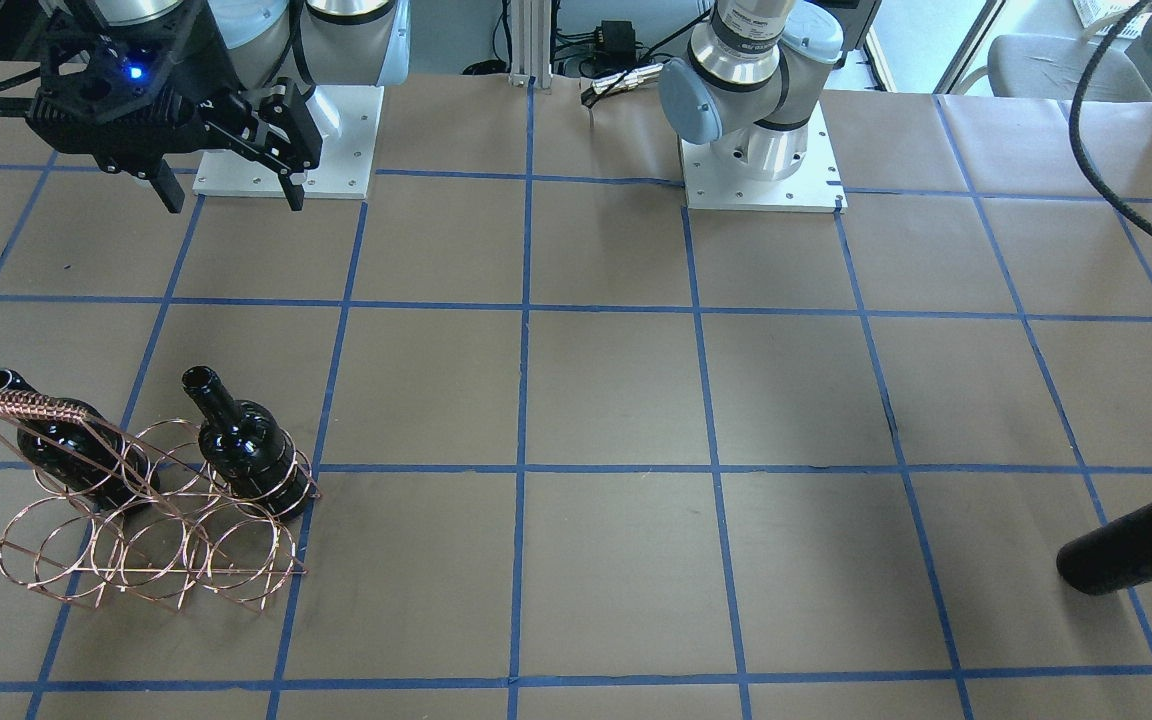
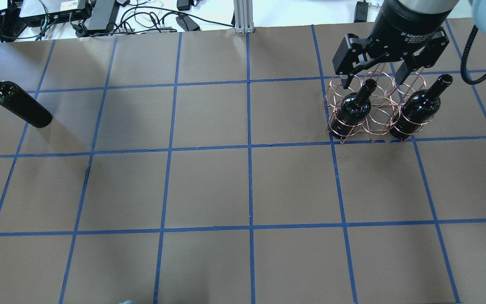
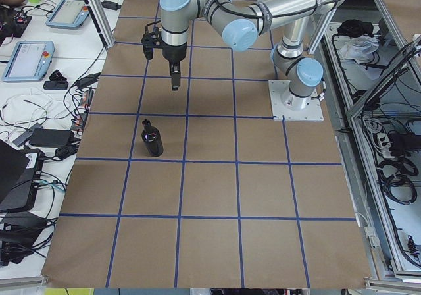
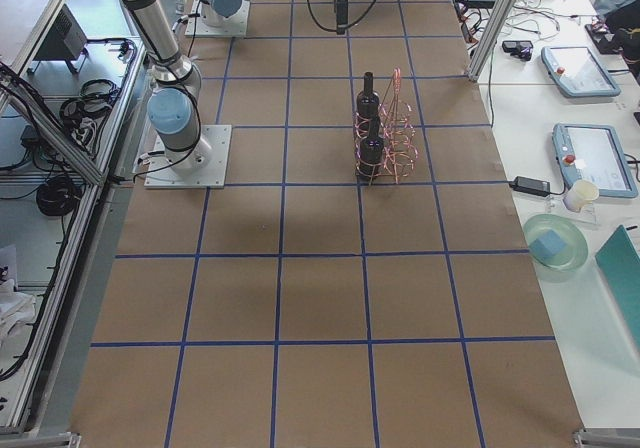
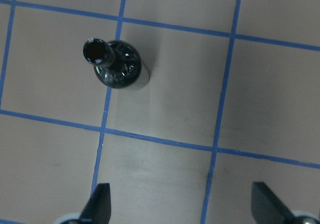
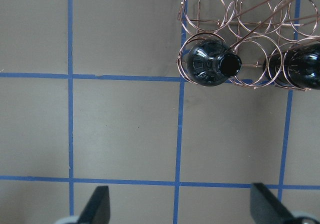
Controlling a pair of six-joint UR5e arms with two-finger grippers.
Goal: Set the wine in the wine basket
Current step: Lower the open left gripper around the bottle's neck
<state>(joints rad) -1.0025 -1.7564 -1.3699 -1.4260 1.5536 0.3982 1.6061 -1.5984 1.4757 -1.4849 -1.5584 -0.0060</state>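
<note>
The loose wine bottle [image 2: 21, 103] stands upright on the table at the robot's far left; it also shows in the front view [image 1: 1136, 545] and the left wrist view [image 5: 115, 66]. My left gripper [image 5: 182, 206] is open and empty, raised above and beside this bottle. The copper wire wine basket [image 2: 376, 122] stands at the right and holds two identical black bottles [image 2: 355, 107] [image 2: 416, 109]. My right gripper [image 2: 373, 82] is open and empty, raised over bare table short of the basket. In the right wrist view the basket [image 6: 215, 6] and both held bottles [image 6: 212, 64] lie ahead of the open gripper [image 6: 182, 206].
The table is brown paper with a blue tape grid. The two arm bases [image 1: 761, 150] stand at the robot's edge. Cables and devices [image 2: 99, 12] lie beyond the table's far edge. The basket's middle ring [image 2: 379, 115] between the two bottles holds nothing.
</note>
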